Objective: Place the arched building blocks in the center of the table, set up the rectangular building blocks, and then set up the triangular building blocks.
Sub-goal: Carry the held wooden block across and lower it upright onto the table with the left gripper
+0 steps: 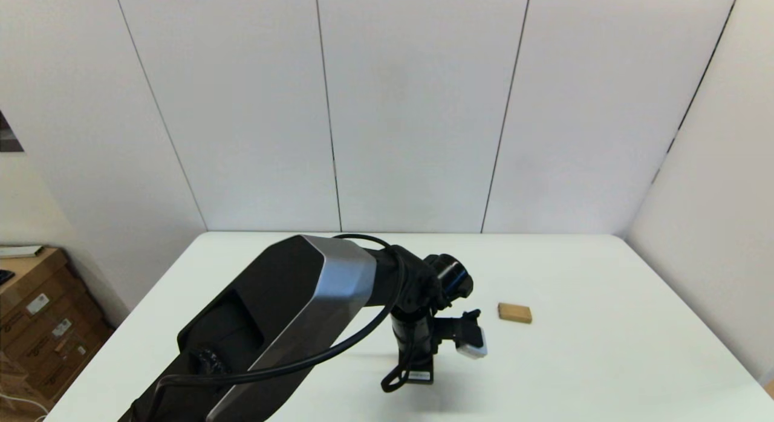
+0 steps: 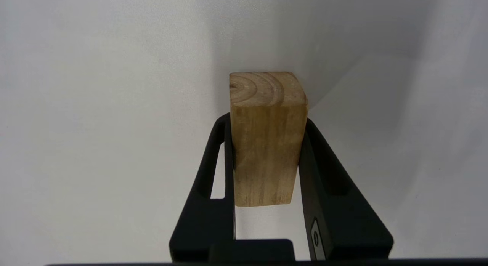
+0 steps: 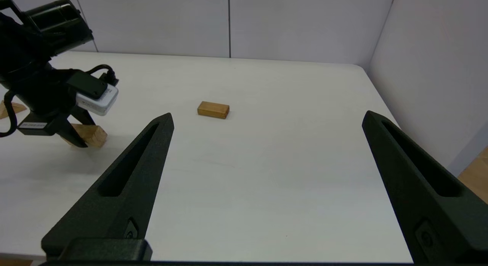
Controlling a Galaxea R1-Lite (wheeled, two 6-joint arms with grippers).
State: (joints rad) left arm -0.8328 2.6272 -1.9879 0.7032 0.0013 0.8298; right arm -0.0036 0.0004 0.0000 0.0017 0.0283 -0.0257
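Two black fingers [image 2: 225, 159] of the left gripper [image 2: 267, 144] are clamped on the arched block [image 2: 267, 144], one pressing each long side, and the wrist view gives a close look at it: pale wood with straight grain running down the top face and curved growth rings showing on the squared end that pokes out past the fingertips. Its cut-out is hidden from this angle. From the right wrist view, the same block [image 3: 91, 134] sits low at the table [image 3: 267, 163], held under the left gripper [image 3: 74, 136]; whether it touches the surface or hangs just above cannot be told. In the head view the left arm reaches out over the middle of the table [image 1: 574, 361], its wrist pointing straight down and covering the block. Off to the robot's right of that gripper, well apart, the rectangular block [image 1: 514, 312] lies flat on the tabletop, a plain light-brown slab with a darker side face. Beyond the left arm, a sliver of the triangular block [image 3: 8, 108] peeks out at the edge of the right wrist view, resting on the table. The right gripper [image 3: 267, 123] hovers back from all this, fingers spread wide with nothing between them.
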